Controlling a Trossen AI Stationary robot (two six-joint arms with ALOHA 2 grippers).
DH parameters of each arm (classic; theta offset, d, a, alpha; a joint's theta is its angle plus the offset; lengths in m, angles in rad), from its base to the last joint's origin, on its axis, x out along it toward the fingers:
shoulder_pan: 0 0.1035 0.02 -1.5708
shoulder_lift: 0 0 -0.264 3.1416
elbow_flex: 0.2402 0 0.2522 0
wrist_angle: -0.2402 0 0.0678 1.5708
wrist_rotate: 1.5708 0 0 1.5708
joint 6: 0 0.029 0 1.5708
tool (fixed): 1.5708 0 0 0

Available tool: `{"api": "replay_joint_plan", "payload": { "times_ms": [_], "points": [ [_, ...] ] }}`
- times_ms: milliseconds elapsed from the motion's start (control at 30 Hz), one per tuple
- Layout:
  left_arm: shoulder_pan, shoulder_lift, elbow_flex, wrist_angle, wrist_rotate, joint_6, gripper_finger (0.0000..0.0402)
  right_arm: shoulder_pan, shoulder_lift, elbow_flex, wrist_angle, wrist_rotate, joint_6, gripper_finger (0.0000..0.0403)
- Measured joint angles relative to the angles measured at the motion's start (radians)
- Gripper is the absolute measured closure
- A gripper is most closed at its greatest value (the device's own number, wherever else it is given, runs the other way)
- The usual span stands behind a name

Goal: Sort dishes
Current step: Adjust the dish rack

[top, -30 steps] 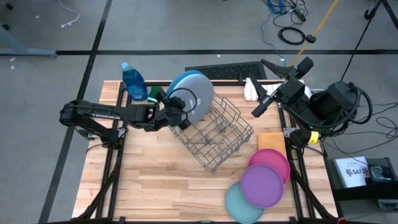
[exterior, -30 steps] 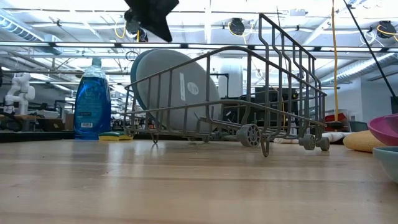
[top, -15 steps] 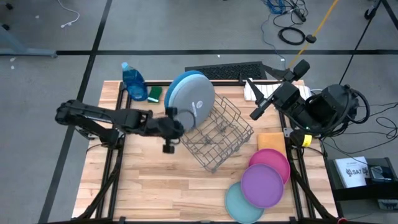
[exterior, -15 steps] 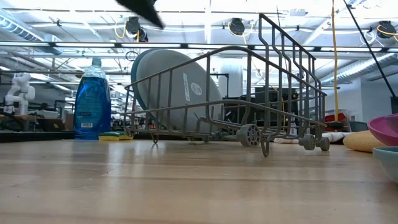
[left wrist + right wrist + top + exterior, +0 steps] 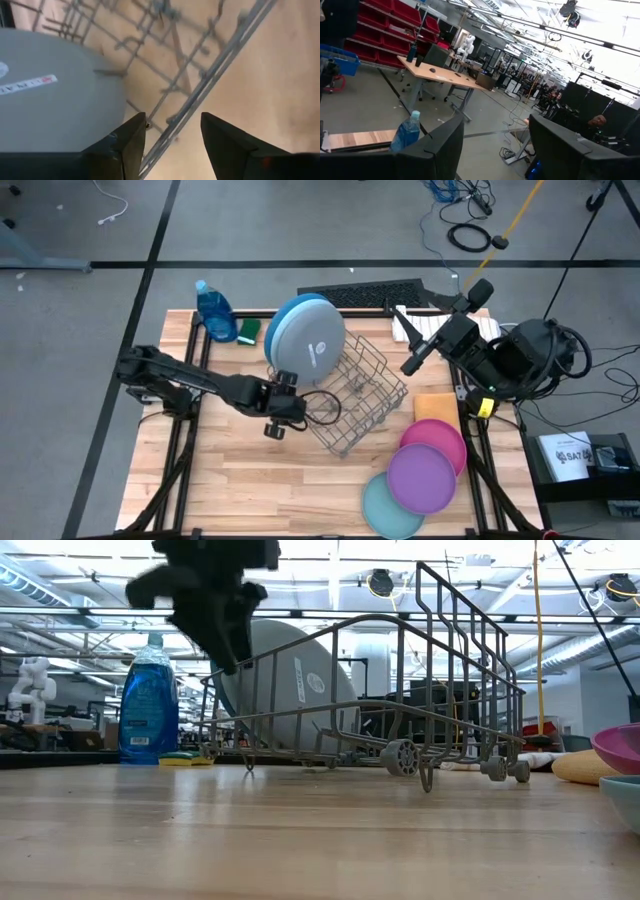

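- A blue soap bottle (image 5: 214, 310) stands at the far left corner of the tabletop (image 5: 240, 470), with a green and yellow sponge (image 5: 248, 330) just beside it.
- The left gripper (image 5: 280, 415) hangs over the tabletop at the near left edge of the wire rack (image 5: 350, 395), its fingers (image 5: 132, 145) spread apart and holding nothing; in the left wrist view the rack wires show through the gap between them.
- Two large plates lean on edge at the far left end of the wire rack: the grey plate (image 5: 312, 348) faces the near side, and a blue plate (image 5: 285, 315) stands right behind it, touching or nearly so.
- In the low view the grey plate (image 5: 300, 690) sits inside the rack bars, tilted back.
- The wire rack lies at an angle across the middle of the tabletop.
- The right gripper (image 5: 415, 360) is raised at the far right side, above the tabletop edge and apart from every dish; its fingers (image 5: 445, 145) stand partly open and empty.
- An orange square sponge (image 5: 432, 407) lies right of the rack.
- Three small plates overlap at the near right corner: the pink plate (image 5: 440, 437) farthest back, the purple plate (image 5: 421, 477) over it, and the teal plate (image 5: 378, 508) nearest, partly under the purple one.
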Motion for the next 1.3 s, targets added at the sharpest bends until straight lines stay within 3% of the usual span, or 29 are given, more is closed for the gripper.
{"api": "replay_joint_plan", "payload": {
  "times_ms": [133,233,367,600,767,1000,1300],
  "points": [
    [0.015,0.044,0.000,-0.025,0.001,0.001,0.0210,0.000,0.000,0.000,-0.027,0.000,0.026,0.0186],
    [0.023,0.072,0.000,-0.012,0.023,-0.082,0.0223,0.000,0.000,0.000,-0.027,0.001,0.027,0.0186],
    [0.021,0.081,0.000,-0.022,0.050,-0.245,0.0261,0.000,0.000,0.000,-0.028,0.003,0.026,0.0186],
    [0.005,0.081,0.000,0.008,0.161,-0.322,0.0330,0.000,0.000,0.000,-0.028,0.003,0.025,0.0186],
    [0.000,0.082,0.027,0.085,0.206,-0.418,0.0352,0.000,0.000,0.000,-0.028,0.003,0.028,0.0186],
    [-0.008,0.083,0.066,0.108,0.288,-0.358,0.0356,0.000,0.000,0.000,-0.028,0.004,0.030,0.0186],
    [-0.072,0.082,0.066,0.068,0.290,-0.253,0.0356,0.001,0.000,0.000,-0.028,0.004,0.030,0.0186]
  ]
}}
